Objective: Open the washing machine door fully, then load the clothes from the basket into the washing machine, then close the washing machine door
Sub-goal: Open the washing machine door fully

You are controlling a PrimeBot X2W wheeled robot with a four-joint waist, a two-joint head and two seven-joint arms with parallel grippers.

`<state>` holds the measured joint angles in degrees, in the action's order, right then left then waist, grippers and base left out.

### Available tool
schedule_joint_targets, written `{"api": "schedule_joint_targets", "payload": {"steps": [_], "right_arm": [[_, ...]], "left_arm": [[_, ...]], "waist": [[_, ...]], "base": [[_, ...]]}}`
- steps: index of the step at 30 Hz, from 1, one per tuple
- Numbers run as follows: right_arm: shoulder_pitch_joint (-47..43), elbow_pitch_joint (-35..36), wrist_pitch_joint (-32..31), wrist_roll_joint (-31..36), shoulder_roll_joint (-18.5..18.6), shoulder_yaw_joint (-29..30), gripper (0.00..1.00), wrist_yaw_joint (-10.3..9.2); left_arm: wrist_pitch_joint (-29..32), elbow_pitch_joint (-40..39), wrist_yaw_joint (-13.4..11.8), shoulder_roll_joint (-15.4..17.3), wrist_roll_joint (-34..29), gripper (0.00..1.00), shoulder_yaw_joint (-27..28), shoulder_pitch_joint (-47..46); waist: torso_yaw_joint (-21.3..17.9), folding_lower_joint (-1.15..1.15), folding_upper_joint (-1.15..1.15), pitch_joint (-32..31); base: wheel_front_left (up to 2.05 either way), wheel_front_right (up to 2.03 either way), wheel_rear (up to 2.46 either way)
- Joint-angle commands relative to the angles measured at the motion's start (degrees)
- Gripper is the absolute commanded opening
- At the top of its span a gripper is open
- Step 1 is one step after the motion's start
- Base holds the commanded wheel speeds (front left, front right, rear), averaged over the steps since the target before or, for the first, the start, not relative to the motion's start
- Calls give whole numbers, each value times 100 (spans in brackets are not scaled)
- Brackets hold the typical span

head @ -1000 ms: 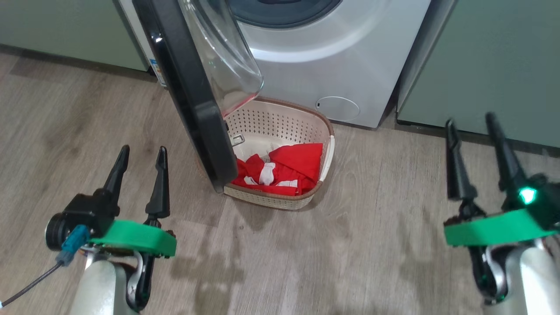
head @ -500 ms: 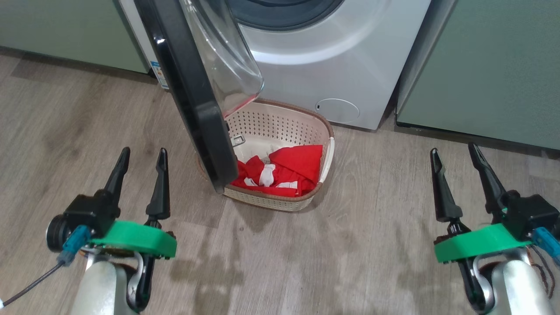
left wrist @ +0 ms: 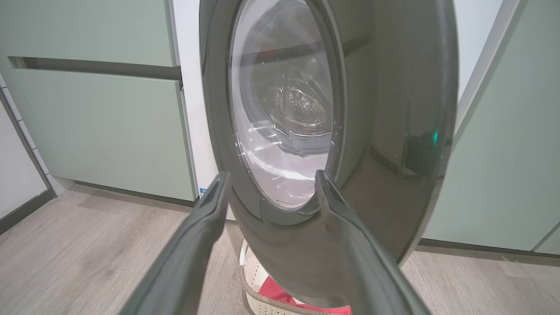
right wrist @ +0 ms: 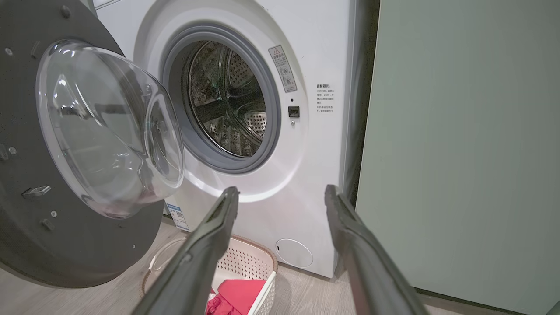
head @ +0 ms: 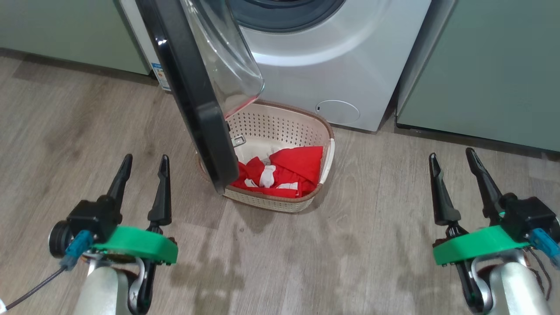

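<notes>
Right now both of my hands are empty. My left gripper [head: 146, 157] hangs above the wood floor [head: 350, 245] with its two fingers spread apart, and my right gripper [head: 451, 153] hangs the same way, spread wide and holding nothing. The two are well apart, one on each side of the basket [head: 284, 127].

From my head I look down on the washing machine door [head: 197, 87], swung out edge-on from the washing machine [head: 332, 57], with its lower edge over the left end of the basket. The basket stands on the floor near the foot of the machine, just in front of the round service flap [head: 337, 109]; I cannot tell whether they touch. The clothes [head: 297, 164] lie heaped in the near half of the basket, red with white patches, partly hidden behind the door's rim.

My left wrist faces the door's glossy outer side, and through its glass I can make out the perforated steel. Below the door's bottom edge I see a strip of basket rim and red cloth.

My right wrist sees the other side: the domed glass bowl on the door's inner face, the grey gasket [right wrist: 227, 165] ringing the open mouth, the steel drum [right wrist: 227, 100] behind it, and a blue label sticker [right wrist: 177, 214] low on the front. Pale green cabinets [head: 490, 65] flank the machine.
</notes>
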<state>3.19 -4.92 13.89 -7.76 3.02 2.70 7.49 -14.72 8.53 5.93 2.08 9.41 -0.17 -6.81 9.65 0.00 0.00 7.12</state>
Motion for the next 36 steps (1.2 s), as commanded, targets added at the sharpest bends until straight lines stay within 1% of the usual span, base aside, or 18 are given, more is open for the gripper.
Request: {"api": "schedule_joint_targets", "payload": {"steps": [1,10,11,12,13,14,19,24,25,31,34,36], "right_arm": [[176,155,44,-38,-13,-144,100,0],[226,73,34,-69,-13,-139,100,0],[231,71,34,-70,-13,-136,100,0],[236,69,30,-68,-13,-136,100,0],[241,68,26,-66,-13,-135,100,0],[247,68,26,-69,-14,-136,100,0],[269,61,14,-81,-14,-123,100,0],[284,32,4,-111,-14,-93,100,0],[284,32,4,-111,-14,-93,100,0],[287,5,7,-130,-14,-71,100,0],[294,-15,11,-139,-14,-78,100,0],[302,-31,14,-140,-14,-89,100,0]], "left_arm": [[-28,-166,9,81,-35,100,150,-144],[-28,-133,13,80,-35,100,104,-163],[-28,-123,14,80,-41,87,98,-166],[-28,-116,13,80,-48,48,93,-169],[-28,-113,11,80,-55,4,91,-175],[-28,-112,9,80,-60,0,90,-181],[-28,-203,-24,82,-98,0,126,-239],[-28,-695,-74,159,-209,0,237,-556],[-28,-695,-74,159,-209,0,237,-556],[-28,-1821,-90,170,-332,0,223,-1208],[-28,-2244,-80,146,-355,0,25,-1501],[-28,-2440,-74,126,-338,0,-210,-1650]], "waist": [[4,0,0,5],[43,0,0,25],[48,0,0,30],[50,0,0,36],[53,0,0,44],[56,0,0,48],[77,0,0,72],[142,0,0,97],[142,0,0,97],[222,0,0,98],[225,0,0,87],[209,0,0,82]], "base": [[0,0,0],[0,0,0],[0,0,0],[0,0,0],[0,0,0],[0,0,0],[0,0,0],[0,0,0],[0,0,0],[0,0,0],[0,0,0],[0,0,0]]}}
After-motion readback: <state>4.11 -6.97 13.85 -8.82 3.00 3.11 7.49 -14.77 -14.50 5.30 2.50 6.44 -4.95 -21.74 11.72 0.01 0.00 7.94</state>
